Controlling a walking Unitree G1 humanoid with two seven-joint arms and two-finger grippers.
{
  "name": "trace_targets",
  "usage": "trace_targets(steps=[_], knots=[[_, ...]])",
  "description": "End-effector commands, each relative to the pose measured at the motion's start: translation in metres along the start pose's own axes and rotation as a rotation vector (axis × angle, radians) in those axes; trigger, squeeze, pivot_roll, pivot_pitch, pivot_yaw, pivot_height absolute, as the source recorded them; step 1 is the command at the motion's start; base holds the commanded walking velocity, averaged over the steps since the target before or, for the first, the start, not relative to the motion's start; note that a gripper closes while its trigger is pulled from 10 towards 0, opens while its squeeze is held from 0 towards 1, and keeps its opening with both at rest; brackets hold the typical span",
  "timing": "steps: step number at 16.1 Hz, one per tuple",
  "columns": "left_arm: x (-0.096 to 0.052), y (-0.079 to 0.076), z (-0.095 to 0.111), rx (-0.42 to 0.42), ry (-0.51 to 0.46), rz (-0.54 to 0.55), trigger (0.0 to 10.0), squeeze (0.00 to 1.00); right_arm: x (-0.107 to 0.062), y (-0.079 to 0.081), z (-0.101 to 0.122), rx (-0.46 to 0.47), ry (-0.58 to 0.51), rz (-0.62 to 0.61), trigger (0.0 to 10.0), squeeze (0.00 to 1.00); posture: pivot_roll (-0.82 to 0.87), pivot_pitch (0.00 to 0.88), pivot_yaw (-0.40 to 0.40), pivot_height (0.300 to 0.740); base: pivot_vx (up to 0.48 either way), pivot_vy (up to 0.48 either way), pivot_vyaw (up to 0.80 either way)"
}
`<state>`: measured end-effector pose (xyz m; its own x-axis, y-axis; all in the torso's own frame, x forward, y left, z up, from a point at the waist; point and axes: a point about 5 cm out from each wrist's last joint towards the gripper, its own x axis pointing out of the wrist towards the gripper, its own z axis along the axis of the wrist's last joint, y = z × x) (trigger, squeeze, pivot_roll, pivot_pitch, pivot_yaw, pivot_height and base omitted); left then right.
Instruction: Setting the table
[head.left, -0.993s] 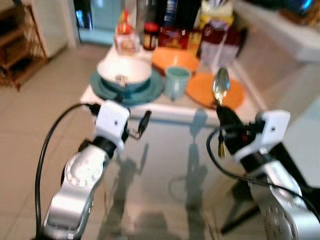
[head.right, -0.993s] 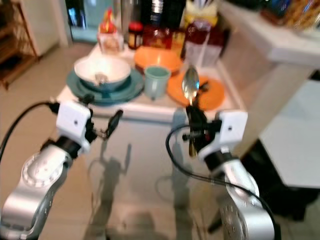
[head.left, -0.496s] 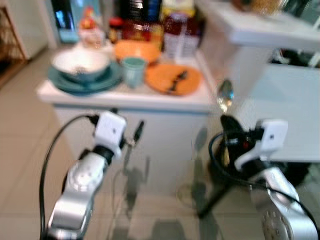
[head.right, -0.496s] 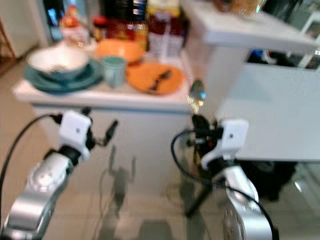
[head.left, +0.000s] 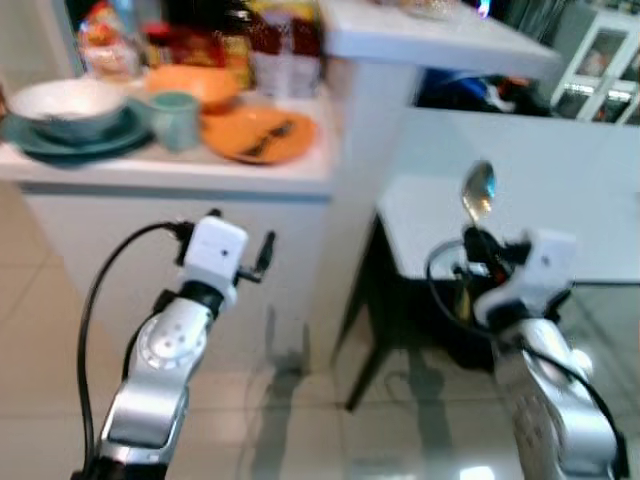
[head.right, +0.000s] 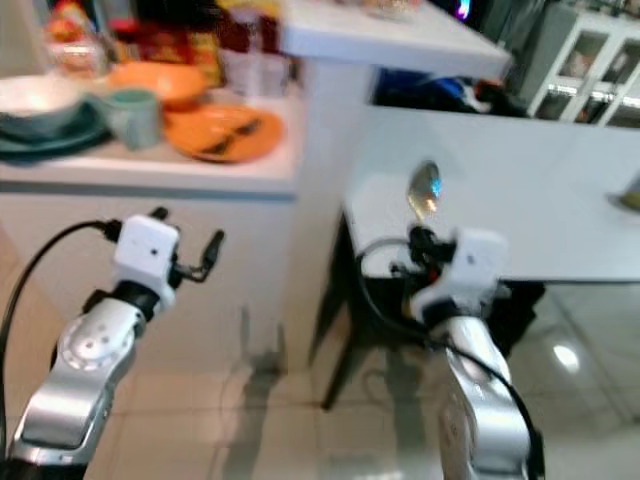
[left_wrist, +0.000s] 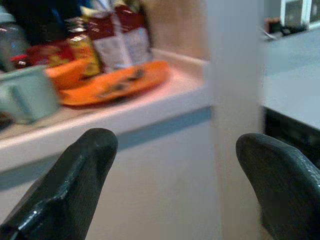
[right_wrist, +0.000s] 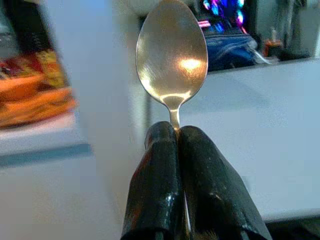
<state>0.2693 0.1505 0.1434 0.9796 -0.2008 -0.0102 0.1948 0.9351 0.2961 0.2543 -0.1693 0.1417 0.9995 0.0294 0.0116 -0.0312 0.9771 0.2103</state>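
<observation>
The right gripper (right_wrist: 172, 145) pinches a spoon (right_wrist: 172, 55) upright by its handle, bowl up. The left gripper (left_wrist: 175, 165) gapes wide, holding nothing.

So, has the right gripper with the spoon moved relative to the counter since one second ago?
Yes. The right gripper holding the spoon was before the counter; now it is right of it, before the white table, as the robot turned.

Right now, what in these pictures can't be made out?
- Spoon handle: hidden between the right gripper fingers, right wrist view.
- Dark bits on the orange plate: too blurred to identify, eye views.
- Labels on the packets: blurred, left wrist view.
- Object at the white table's far edge: cut off by the frame.
</observation>
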Motion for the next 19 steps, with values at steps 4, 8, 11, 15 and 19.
trace_targets(steps=[4, 8, 11, 15, 19], knots=[[0.004, -0.002, 0.014, -0.025, -0.033, 0.013, 10.0, 0.00, 0.005, -0.008, 0.005, -0.118, -0.001, -0.047, 10.0, 0.00, 0.07, 0.000, -0.079, 0.740, 0.000, -0.480, 0.40], [0.012, 0.003, 0.023, -0.051, -0.055, 0.018, 10.0, 0.00, 0.002, -0.013, 0.009, -0.143, -0.006, -0.070, 10.0, 0.00, 0.02, 0.016, -0.028, 0.740, 0.000, -0.480, 0.80], [0.016, 0.003, 0.024, -0.047, -0.053, -0.009, 10.0, 0.00, -0.003, -0.021, 0.016, -0.179, -0.031, -0.124, 10.0, 0.00, 0.01, 0.031, -0.013, 0.740, 0.000, -0.480, 0.80], [0.017, 0.003, 0.028, -0.034, -0.059, -0.029, 10.0, 0.00, 0.006, -0.019, 0.016, -0.164, -0.003, -0.131, 10.0, 0.00, 0.04, 0.038, -0.013, 0.740, 0.000, -0.480, 0.00], [0.014, 0.013, 0.029, -0.025, -0.048, 0.015, 10.0, 0.00, 0.018, -0.011, 0.026, -0.094, -0.027, -0.129, 10.0, 0.00, 0.06, 0.043, -0.032, 0.740, 0.000, -0.480, 0.00]])
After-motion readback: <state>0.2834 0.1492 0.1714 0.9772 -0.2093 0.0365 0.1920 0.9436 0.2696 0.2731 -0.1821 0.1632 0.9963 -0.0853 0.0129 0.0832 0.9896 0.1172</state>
